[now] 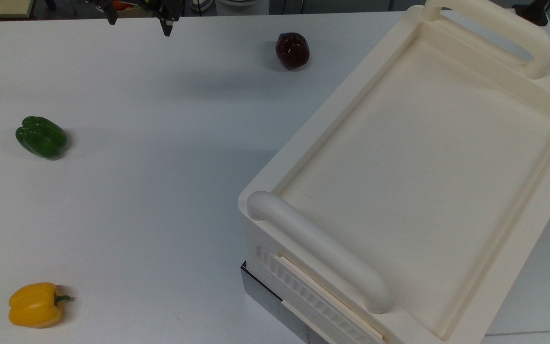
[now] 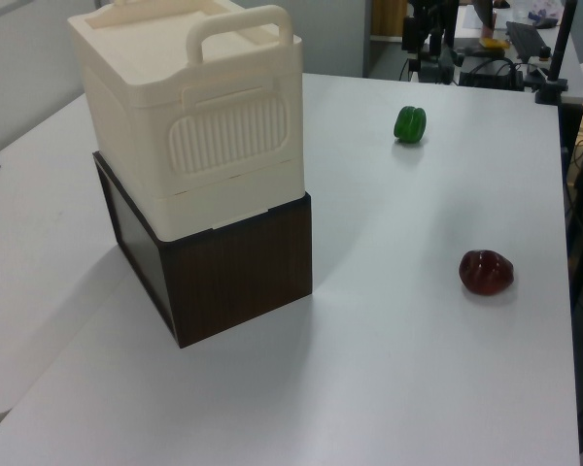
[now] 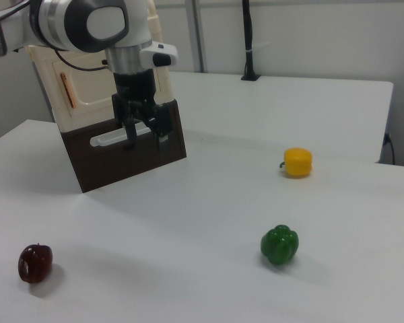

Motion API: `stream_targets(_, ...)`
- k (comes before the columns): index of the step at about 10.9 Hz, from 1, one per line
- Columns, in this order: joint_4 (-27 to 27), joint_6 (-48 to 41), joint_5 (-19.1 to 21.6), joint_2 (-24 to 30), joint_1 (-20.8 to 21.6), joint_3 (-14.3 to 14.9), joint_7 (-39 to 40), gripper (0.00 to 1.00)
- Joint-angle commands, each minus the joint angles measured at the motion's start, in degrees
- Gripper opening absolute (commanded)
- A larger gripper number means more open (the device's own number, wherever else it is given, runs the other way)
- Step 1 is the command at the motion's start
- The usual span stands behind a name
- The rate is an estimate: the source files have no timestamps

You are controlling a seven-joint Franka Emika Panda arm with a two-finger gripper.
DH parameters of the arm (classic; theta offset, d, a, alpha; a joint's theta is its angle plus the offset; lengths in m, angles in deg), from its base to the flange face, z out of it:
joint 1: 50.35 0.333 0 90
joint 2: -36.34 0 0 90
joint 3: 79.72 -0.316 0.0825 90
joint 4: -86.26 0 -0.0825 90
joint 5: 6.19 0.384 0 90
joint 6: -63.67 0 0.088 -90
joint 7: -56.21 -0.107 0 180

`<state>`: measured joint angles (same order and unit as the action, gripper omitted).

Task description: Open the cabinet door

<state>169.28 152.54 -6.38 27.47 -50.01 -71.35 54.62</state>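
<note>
No legible text, labels, brand marks or numbers in any view. The cabinet (image 1: 418,157) surfaces are plain cream. The worktop (image 1: 151,181) carries no markings.

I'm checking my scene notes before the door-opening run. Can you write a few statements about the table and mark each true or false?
1. The cabinet sits on a dark brown box. True.
2. The gripper holds the yellow pepper. False: it hangs open in the air, apart from all peppers.
3. Three peppers lie on the white table: green, yellow and dark red. True.
4. The green pepper lies in the cabinet's recessed top. False: it lies on the table, away from the cabinet.
5. The cabinet door, with its copper strip, looks shut. True.
</note>
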Motion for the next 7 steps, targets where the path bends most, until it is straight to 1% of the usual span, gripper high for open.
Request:
stream_targets(1,0.82,-0.63,-0.08,2.10,0.72,2.42,-0.27,1.00)
stream_targets(5,0.74,-0.45,1.07,2.02,0.81,2.53,0.26,1.00)
stream_targets(7,0.82,0.51,1.16,1.93,0.81,2.53,3.16,1.00)
